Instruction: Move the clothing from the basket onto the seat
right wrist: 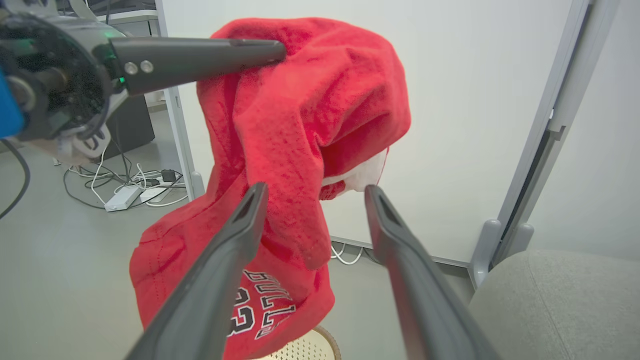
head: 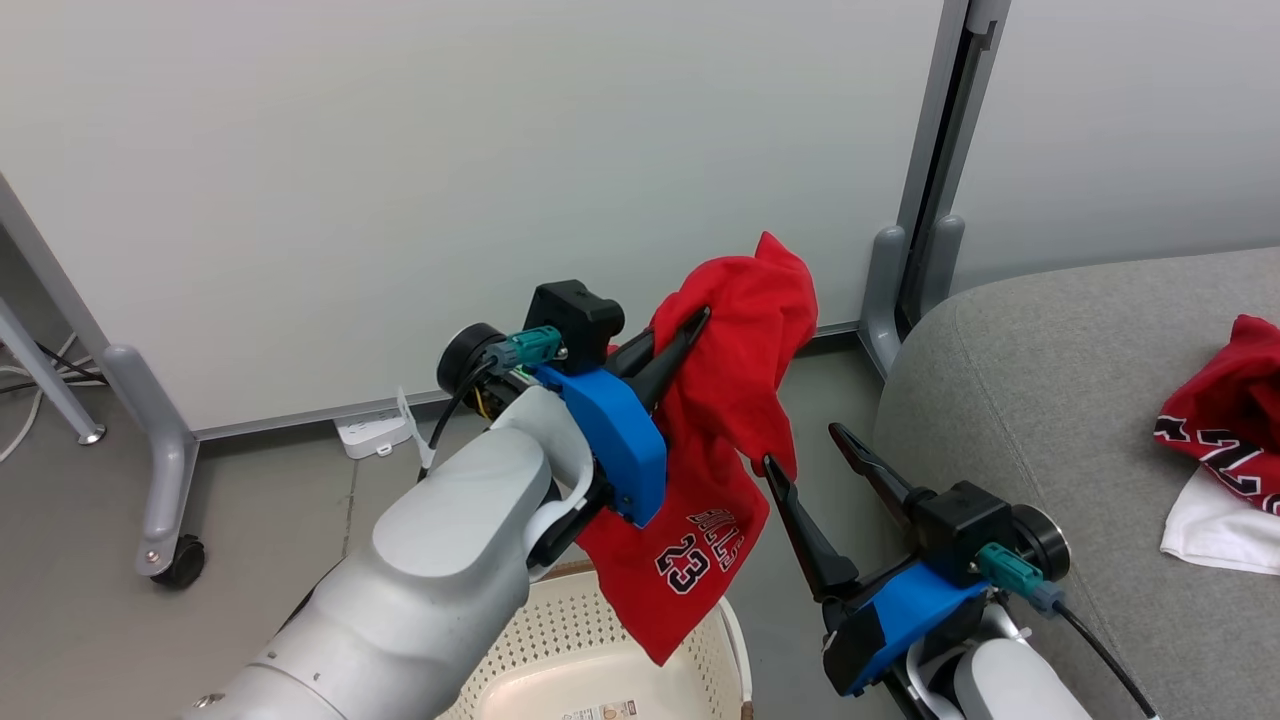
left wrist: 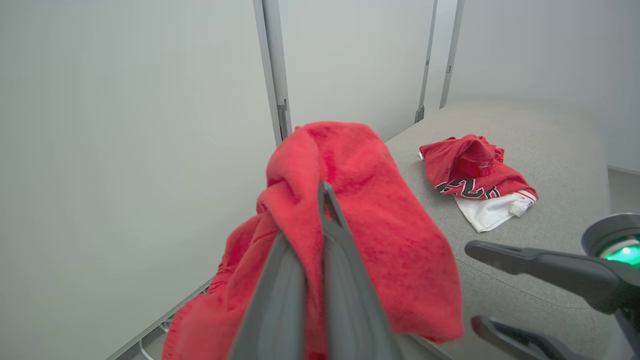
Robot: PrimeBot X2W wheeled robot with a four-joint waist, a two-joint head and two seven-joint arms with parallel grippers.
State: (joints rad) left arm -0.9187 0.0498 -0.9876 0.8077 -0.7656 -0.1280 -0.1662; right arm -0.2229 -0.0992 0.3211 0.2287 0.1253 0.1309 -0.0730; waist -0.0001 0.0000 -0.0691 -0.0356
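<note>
The left gripper [head: 692, 328] is clamped narrow on a red shirt [head: 735, 330], its two dark fingers pressed together with a fold of the fabric pinched between them. The shirt is held up in the air and drapes down on both sides of the fingers. Its lower part hangs with the "BULLS 23" lettering tilted, just above the basket [head: 600, 620], which sits on the floor [head: 270, 500] at the near edge of the head view, partly hidden by the left forearm. The right gripper [head: 802, 447] is spread wide and holds nothing; its fingers point up at the hanging shirt from the right, and whether a fingertip touches the cloth cannot be told. To the right stands the grey seat [head: 1050, 380], its rounded corner near the right gripper. On it, well apart from the held shirt, lies a second red shirt [head: 1230, 400], crumpled on top of a white cloth [head: 1215, 520]. Behind the arms is a pale wall panel [head: 450, 150], with a white power strip [head: 370, 432] on the floor at its foot.
</note>
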